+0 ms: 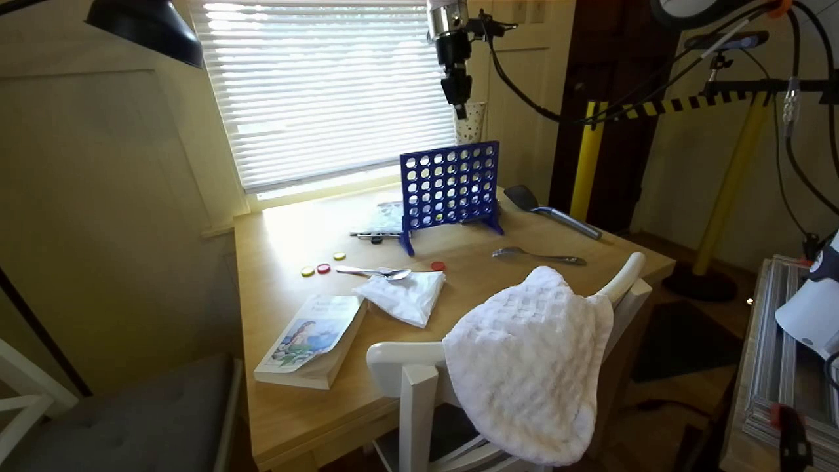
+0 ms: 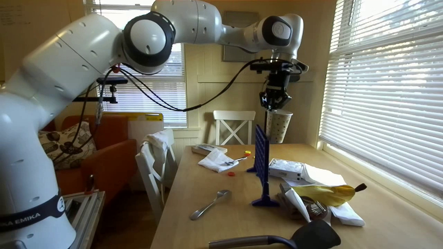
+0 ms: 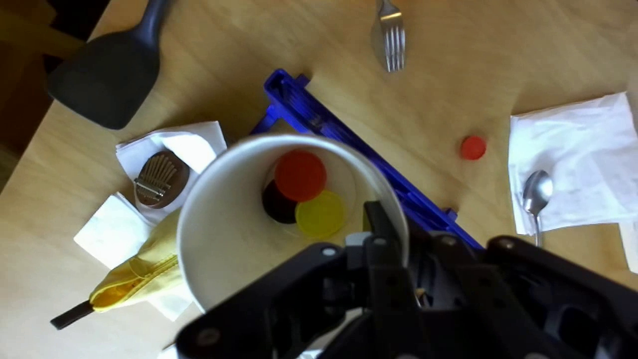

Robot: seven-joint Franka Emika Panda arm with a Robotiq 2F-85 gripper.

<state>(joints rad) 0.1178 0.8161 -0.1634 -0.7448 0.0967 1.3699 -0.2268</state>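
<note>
My gripper (image 3: 402,244) is shut on the wall of a paper cup (image 3: 214,239), one finger inside the rim and one outside. Within the cup lie a red disc (image 3: 300,175), a yellow disc (image 3: 320,214) and a dark disc (image 3: 276,204). Both exterior views show the speckled cup (image 2: 279,126) hanging upright in the air, beside and above the blue upright grid board (image 2: 262,155). From above, that board (image 3: 344,130) runs diagonally past the cup's rim. The fingertip on the outer side is mostly hidden by the cup wall.
On the table are a black spatula (image 2: 315,235), a fork (image 1: 550,257), a spoon (image 3: 538,189) on a napkin (image 3: 588,159), a red disc (image 3: 473,147), a book (image 1: 308,341), a yellow pouch (image 2: 322,194) and a white box (image 2: 286,169). A towel-draped chair (image 1: 531,367) stands at one edge.
</note>
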